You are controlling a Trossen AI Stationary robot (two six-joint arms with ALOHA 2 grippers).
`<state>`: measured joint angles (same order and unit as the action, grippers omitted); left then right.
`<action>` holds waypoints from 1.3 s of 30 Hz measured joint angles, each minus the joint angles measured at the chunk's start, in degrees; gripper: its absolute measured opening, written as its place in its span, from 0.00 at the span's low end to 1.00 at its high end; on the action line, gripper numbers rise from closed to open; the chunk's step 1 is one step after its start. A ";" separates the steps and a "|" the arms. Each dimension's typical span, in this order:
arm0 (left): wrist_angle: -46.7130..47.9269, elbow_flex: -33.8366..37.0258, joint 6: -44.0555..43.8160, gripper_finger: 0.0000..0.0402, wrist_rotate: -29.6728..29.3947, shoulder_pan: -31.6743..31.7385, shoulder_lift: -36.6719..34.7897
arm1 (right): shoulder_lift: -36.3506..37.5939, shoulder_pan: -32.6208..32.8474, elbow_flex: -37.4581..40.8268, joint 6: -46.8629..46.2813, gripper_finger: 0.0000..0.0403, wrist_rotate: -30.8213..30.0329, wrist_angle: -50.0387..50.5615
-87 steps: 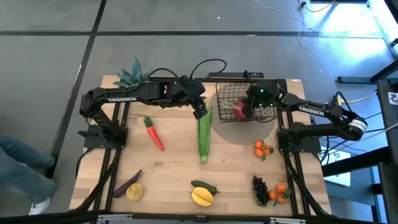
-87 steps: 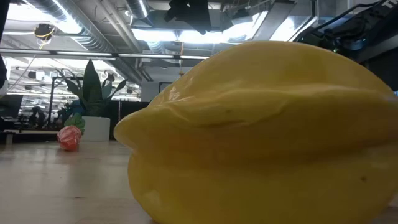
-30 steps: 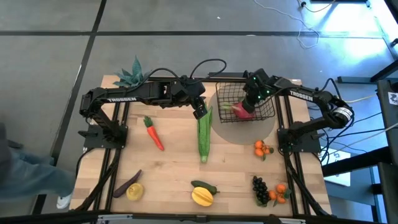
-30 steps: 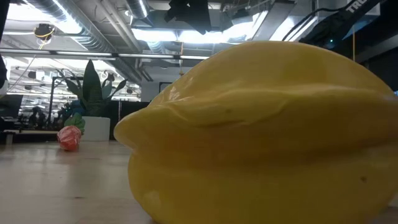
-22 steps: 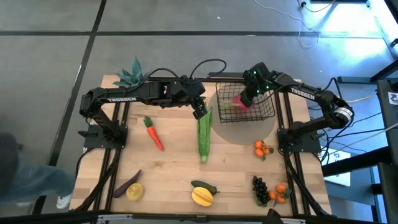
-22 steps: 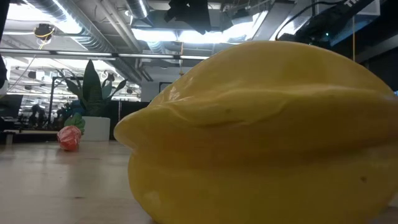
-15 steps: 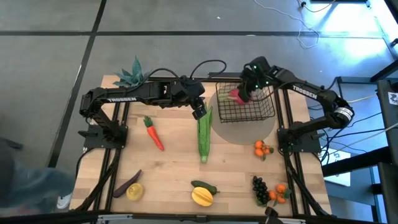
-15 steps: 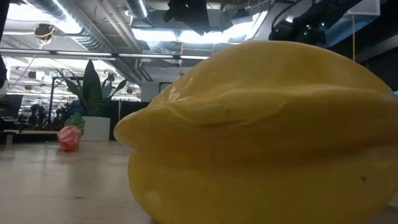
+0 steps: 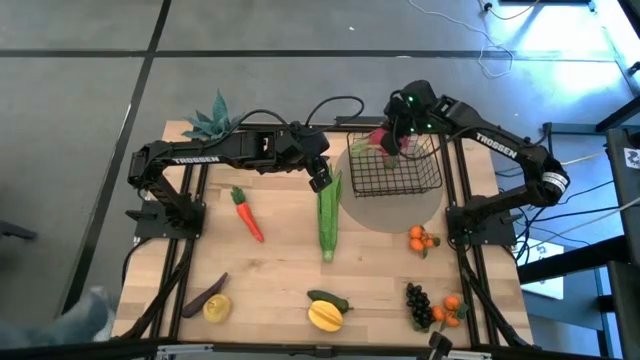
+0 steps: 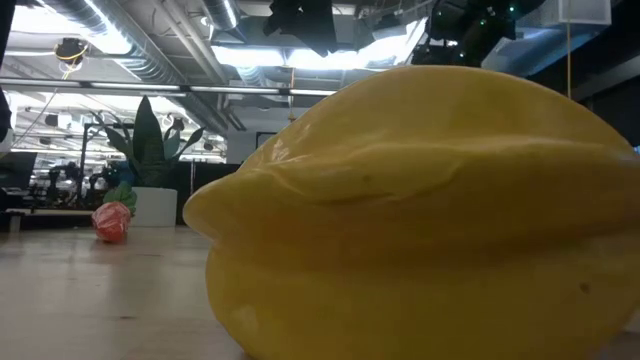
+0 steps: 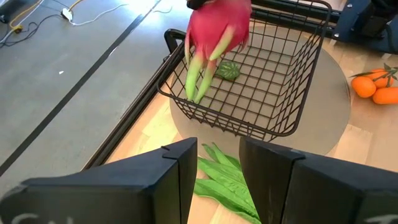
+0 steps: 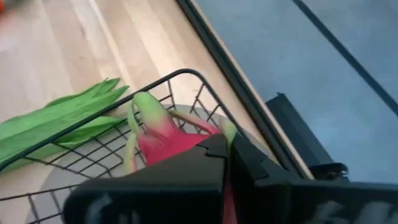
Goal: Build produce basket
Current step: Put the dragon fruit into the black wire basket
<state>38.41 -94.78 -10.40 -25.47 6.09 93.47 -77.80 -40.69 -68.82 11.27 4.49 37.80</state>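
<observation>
The black wire basket (image 9: 395,168) stands on a round grey mat (image 9: 392,210) at the far right. My right gripper (image 9: 392,138) is shut on the red radish (image 9: 380,142), which is above the basket's far left corner. A small green piece (image 11: 227,70) lies on the basket floor. The long green corn (image 9: 328,220) lies flat on the table left of the basket. My left gripper (image 9: 321,183) hangs open above the corn's far end, nothing between its fingers (image 11: 180,168). My right gripper pinches the radish's red bulb (image 12: 163,148) between its two fingers, coming from above and slanting down. The radish is lifted clear of the basket. Its green leaf stalks (image 11: 196,81) hang below the bulb, inside the basket's rim.
The carrot (image 9: 247,213) lies at the left. Eggplant (image 9: 204,295), lemon (image 9: 216,308), mango (image 9: 325,317), green pepper (image 9: 330,300), grapes (image 9: 418,304) and oranges (image 9: 423,239) lie nearer the front edge. A potted plant (image 9: 210,120) stands far left. The mango (image 10: 420,210) fills the low view.
My right gripper has risen out of the basket and gone toward the table's far edge, tipping as it went. The radish has come up off the basket floor with it and now hangs over the basket's far left corner.
</observation>
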 joint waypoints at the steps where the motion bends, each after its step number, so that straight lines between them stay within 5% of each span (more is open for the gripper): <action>1: 0.00 0.00 0.01 0.27 0.00 0.00 0.00 | 0.00 0.21 0.00 -0.57 0.00 -0.39 -0.04; 15: 0.04 0.00 0.01 0.27 -0.02 0.00 0.00 | 2.88 0.83 0.31 -9.70 0.00 -6.33 -6.46; 39: 0.13 0.00 0.01 0.27 0.00 1.00 0.00 | 2.84 1.95 28.11 -23.43 0.00 -0.14 -43.21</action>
<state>38.54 -94.78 -10.39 -25.48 7.08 93.47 -74.96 -38.74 -40.70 -12.16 4.35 -5.41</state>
